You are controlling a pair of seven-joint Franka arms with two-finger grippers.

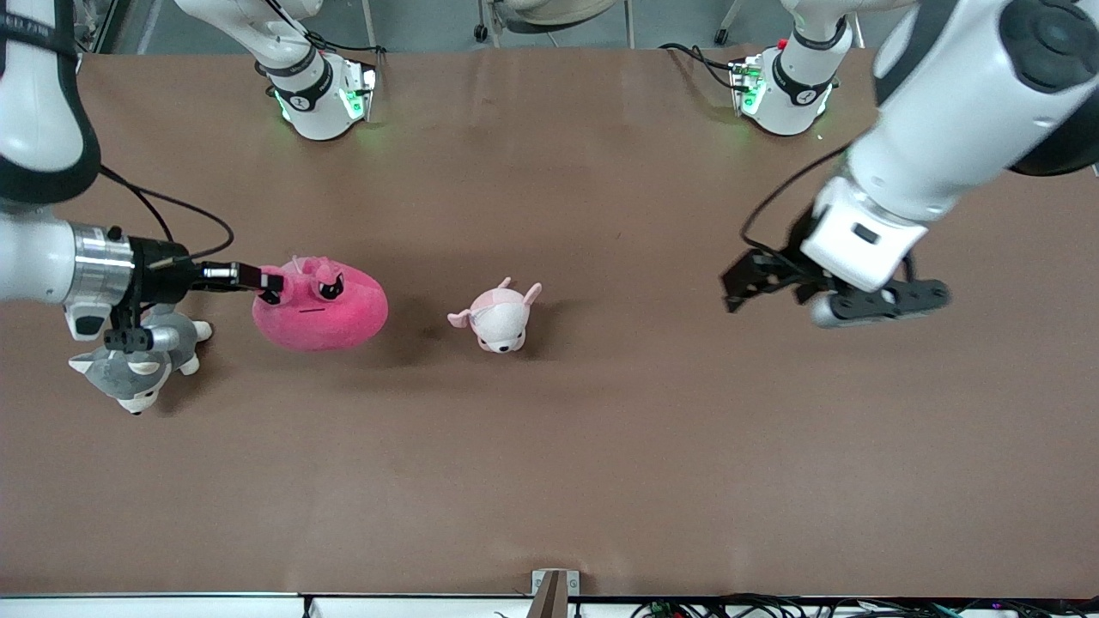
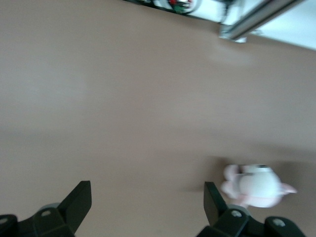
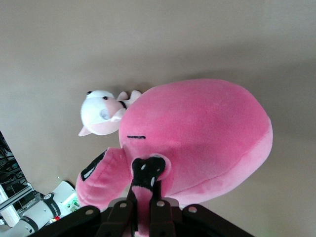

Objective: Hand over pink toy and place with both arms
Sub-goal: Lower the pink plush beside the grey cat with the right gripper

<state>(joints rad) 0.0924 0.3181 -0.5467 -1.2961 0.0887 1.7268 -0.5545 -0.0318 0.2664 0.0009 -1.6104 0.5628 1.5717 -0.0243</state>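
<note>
right gripper point(image 1: 270, 287) clamped on the pink toy point(image 1: 330, 311), held up after the handover; left gripper point(image 1: 828, 287), fingers apart over bare table, has already let go of it.

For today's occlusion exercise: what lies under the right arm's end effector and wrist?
Under the wrist lies a grey-and-white plush dog; the wrist covers part of its back. The right end effector is shut on the pink toy, which casts a shadow on the table.

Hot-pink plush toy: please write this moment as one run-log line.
right gripper: shut on round hot-pink plush toy | left gripper: open, over bare table
</note>
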